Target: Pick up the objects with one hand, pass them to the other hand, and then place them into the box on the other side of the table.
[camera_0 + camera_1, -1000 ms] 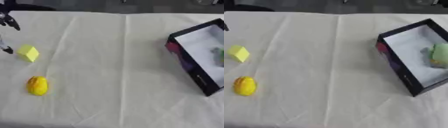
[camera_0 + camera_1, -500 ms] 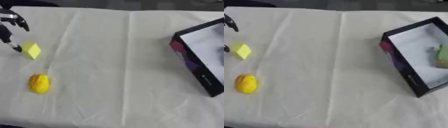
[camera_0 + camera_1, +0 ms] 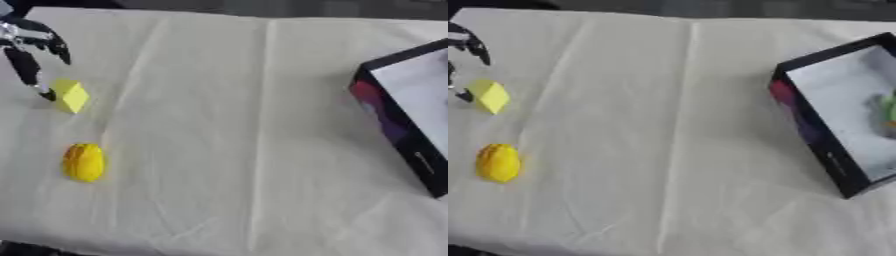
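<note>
Cloth covers the table, with a round yellow fruit lying near the front left, a yellow block behind it, the left hand close above it with spread fingers, and the box far right.

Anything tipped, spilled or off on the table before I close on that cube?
Nothing stands out. The yellow cube sits beside the left hand, the yellow rounded object lies nearer on the cloth, and the box at the right, set at an angle, holds something green.
</note>
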### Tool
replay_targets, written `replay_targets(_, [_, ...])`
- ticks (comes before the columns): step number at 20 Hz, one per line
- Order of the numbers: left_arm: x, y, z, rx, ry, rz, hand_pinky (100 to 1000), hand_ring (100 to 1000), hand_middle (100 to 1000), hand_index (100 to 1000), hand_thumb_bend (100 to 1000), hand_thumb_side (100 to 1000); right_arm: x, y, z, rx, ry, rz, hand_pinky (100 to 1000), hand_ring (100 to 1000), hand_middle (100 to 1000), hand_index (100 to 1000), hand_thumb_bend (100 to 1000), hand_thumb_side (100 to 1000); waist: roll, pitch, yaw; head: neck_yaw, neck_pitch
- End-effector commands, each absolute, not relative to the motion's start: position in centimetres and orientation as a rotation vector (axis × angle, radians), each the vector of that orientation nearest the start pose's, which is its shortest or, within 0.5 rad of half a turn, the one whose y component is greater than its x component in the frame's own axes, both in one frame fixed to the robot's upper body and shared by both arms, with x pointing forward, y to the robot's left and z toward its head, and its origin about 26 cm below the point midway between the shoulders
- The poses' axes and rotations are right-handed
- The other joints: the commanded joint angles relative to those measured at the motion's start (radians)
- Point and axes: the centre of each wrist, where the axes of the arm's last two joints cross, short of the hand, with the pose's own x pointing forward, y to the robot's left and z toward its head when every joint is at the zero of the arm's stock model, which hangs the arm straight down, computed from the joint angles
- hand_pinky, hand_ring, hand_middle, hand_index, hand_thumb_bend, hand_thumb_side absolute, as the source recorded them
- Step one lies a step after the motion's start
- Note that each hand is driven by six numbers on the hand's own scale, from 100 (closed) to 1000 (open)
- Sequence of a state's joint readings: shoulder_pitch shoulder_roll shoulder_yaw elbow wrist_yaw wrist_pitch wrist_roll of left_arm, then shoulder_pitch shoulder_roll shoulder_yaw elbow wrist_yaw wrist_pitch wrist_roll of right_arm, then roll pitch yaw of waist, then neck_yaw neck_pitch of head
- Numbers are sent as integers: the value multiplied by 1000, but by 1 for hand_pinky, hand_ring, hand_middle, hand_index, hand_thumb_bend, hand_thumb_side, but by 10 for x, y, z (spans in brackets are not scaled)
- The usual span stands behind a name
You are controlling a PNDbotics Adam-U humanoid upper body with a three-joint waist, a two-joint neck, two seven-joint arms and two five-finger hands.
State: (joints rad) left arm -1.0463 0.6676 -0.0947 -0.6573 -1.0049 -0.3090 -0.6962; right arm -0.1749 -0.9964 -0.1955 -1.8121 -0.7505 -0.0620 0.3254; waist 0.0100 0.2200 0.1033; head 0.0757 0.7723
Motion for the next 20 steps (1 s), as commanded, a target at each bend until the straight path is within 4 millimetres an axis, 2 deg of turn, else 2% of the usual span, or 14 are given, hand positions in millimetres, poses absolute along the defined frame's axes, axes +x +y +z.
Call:
replay_targets(1, [474, 408, 243, 907, -862, -1590, 926, 875, 759, 730, 684, 100, 283, -420, 280, 19, -2029, 668, 1000, 936, 949, 1000, 100, 602, -15, 3, -3, 18, -6])
replay_targets(11, [476, 410, 229, 906, -880, -1611, 913, 870, 748, 703, 652, 100, 284, -421, 273, -9, -2015, 672, 1000, 927, 945, 1000, 100, 608, -17, 12, -9, 23, -14])
replay_targets(16, [476, 409, 242, 859, -941, -1566, 907, 868, 746, 700, 659, 100, 285, -422, 271, -30, -2006, 672, 1000, 924, 945, 1000, 100, 610, -16, 12, -6, 19, -6])
replay_targets(20, [477, 405, 246, 862, -893, -1585, 909, 871, 752, 706, 657, 100, 290, -423, 274, -38, -1997, 674, 1000, 922, 944, 1000, 100, 612, -14, 10, -4, 22, -5])
